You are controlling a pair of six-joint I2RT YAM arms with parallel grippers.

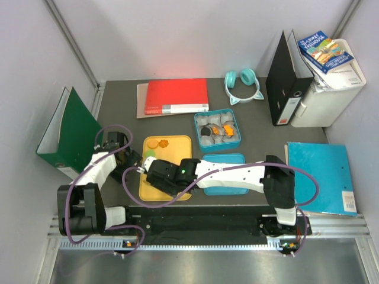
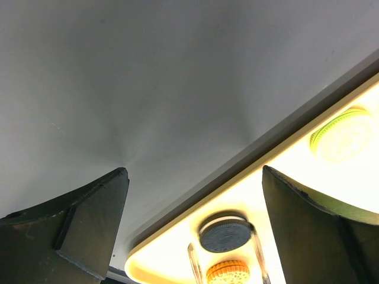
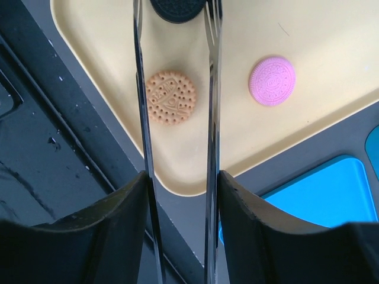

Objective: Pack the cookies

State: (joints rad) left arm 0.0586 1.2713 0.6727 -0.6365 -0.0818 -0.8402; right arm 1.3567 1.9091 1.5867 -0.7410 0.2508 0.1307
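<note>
a: cookies (image 1: 153,143), small flat discs, lay loose on the shallow yellow plastic tray (image 1: 180,148): a tan cookie (image 3: 170,97), a pink cookie (image 3: 272,81), a green cookie (image 2: 340,136), and a black cookie (image 3: 177,7) framed by the thin metal tongs (image 3: 142,118).

b: the right gripper (image 3: 182,177) had its fingers clamped on those tongs, likely to pick up the black cookie cleanly. i couldn't tell whether the tips had actually bitten.

a: the left gripper (image 2: 194,171) hovered at the tray's left edge, fingers spread wide and holding nothing. probably on standby.

b: the square teal box (image 1: 234,115) of crinkled paper cups (image 1: 228,131) stood just beyond the tray, and its teal lid (image 1: 228,157) lay beside the tray, so a short carry, i'd guess. all of it sat on a dark grey tabletop (image 1: 118,112) between pale walls, with a green binder (image 1: 68,127), a red book (image 1: 177,96) and teal headphones (image 1: 241,83) around the edges.
</note>
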